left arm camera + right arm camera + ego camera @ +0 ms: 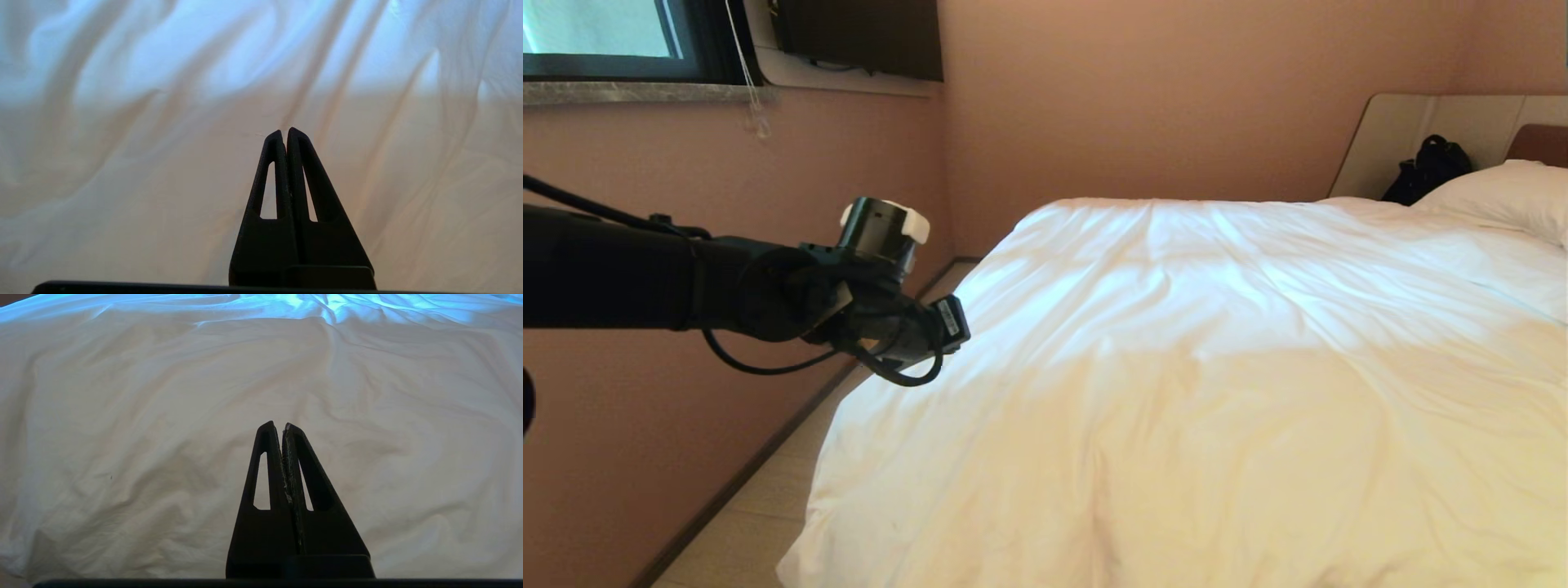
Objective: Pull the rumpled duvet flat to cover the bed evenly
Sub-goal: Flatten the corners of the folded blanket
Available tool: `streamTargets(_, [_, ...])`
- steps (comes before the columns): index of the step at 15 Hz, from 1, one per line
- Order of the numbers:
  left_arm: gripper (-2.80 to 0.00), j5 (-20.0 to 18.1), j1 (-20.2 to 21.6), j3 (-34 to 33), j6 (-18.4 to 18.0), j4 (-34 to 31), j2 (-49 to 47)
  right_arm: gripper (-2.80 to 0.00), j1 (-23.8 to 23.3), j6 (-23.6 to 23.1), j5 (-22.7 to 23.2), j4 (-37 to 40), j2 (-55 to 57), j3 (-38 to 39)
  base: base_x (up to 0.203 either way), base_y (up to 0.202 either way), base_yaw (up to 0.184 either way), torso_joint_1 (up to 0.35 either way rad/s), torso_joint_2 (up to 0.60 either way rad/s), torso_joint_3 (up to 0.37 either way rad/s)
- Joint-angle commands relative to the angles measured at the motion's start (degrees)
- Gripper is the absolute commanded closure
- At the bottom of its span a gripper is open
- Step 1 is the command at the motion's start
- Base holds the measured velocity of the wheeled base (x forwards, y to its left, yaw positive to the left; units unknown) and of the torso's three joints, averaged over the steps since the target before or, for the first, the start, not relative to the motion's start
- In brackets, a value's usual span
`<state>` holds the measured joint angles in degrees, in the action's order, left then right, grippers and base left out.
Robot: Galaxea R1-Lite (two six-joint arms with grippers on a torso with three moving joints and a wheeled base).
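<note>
Beside pink walls, the duvet blankets the bed; left end effector hovers closed, empty.

I count one duvet, white and creased, spread over one bed. One pillow shows at the head end, and one black bag sits just beside it against the headboard. One window is in the wall. Of my own arms, one shows in the head view, my left arm; each wrist view shows one pair of jaws, two pairs in all, both pressed together.
</note>
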<state>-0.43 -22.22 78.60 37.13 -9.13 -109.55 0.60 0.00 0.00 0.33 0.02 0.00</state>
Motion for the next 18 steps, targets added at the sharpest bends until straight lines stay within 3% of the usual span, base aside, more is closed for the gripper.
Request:
streamTargets(1, [0.0, 0.1, -1.4, 1.8, 0.2, 0.0, -3.0, 0.0, 0.0, 0.0, 0.0, 0.0, 0.0, 0.0, 0.0, 0.0, 0.0, 0.0, 0.0, 0.0])
streamTargets(4, [0.0, 0.2, -2.6, 4.0, -0.1, 0.0, -4.8, 0.0, 0.0, 0.0, 0.0, 0.0, 0.1, 0.0, 0.0, 0.0, 0.0, 0.0, 0.0, 0.0])
streamTargets(8, [0.0, 0.4, -0.7, -0.1, 0.0, 0.0, -2.7, 0.0, 0.0, 0.0, 0.0, 0.0, 0.1, 0.0, 0.0, 0.0, 0.0, 0.0, 0.0, 0.0])
streamTargets(11, [0.0, 0.4, 1.4, -7.3, -0.2, 0.0, 2.8, 0.0, 0.0, 0.0, 0.0, 0.0, 0.1, 0.0, 0.0, 0.0, 0.0, 0.0, 0.0, 0.0])
streamTargets(15, [0.0, 0.7, 10.4, -16.7, -2.0, 0.5, 4.7, 0.0, 0.0, 0.0, 0.0, 0.0, 0.1, 0.0, 0.0, 0.0, 0.0, 0.0, 0.0, 0.0])
streamTargets(18, [0.0, 0.2, 15.8, -24.3, -5.3, 7.9, 2.6, 0.0, 0.0, 0.0, 0.0, 0.0, 0.1, 0.0, 0.0, 0.0, 0.0, 0.0, 0.0, 0.0])
